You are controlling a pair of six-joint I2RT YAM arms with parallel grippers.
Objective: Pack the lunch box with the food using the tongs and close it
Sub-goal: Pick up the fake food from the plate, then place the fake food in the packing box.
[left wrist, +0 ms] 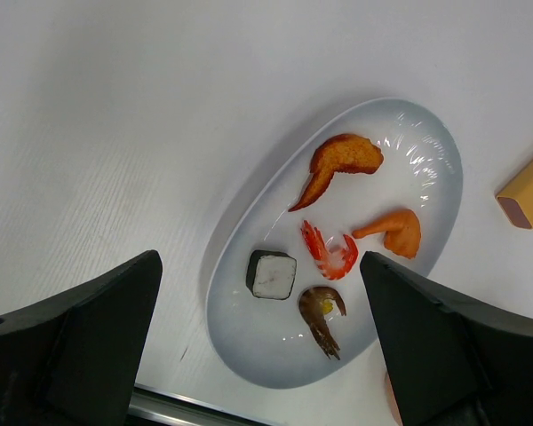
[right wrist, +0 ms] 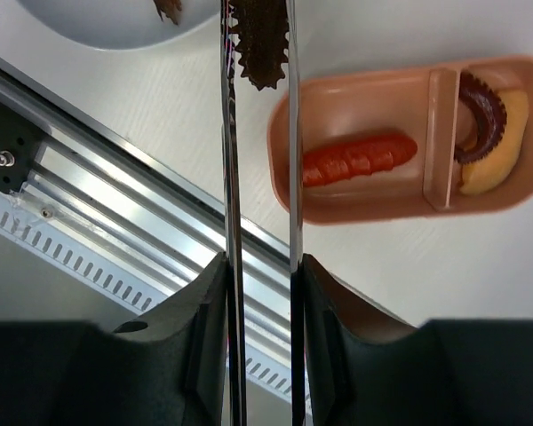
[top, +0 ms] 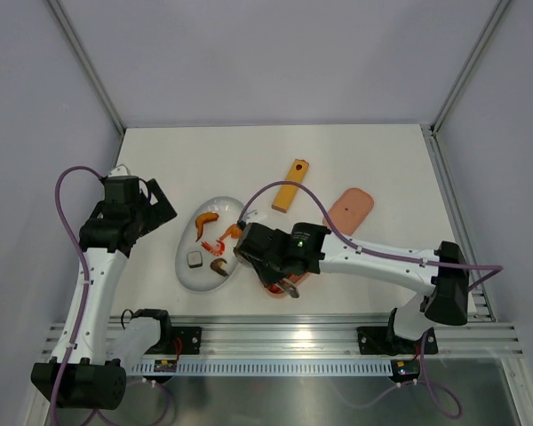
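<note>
My right gripper [right wrist: 260, 266] is shut on the tongs [right wrist: 229, 160], whose two thin silvery arms run up between its fingers. At their tips the tongs pinch a brown, jagged piece of food [right wrist: 262, 44] above the table, just left of the lunch box [right wrist: 364, 206]. The pink tray holds a red sausage [right wrist: 360, 158] in one compartment and a brown curl [right wrist: 480, 111] with a yellow piece [right wrist: 499, 164] in the other. Its lid [top: 349, 209] lies apart, at the back right. My left gripper [left wrist: 258, 257] hangs open above the plate, holding nothing. In the top view the right gripper [top: 271, 256] covers most of the tray.
A white oval plate [left wrist: 240, 355] holds a dark-and-white cube [left wrist: 273, 273], a red shrimp [left wrist: 329, 253], a brown shrimp [left wrist: 322, 312] and two orange pieces [left wrist: 342, 160]. A yellow-orange bar [top: 290, 185] lies behind the plate. The metal rail [right wrist: 115, 213] runs along the table's near edge.
</note>
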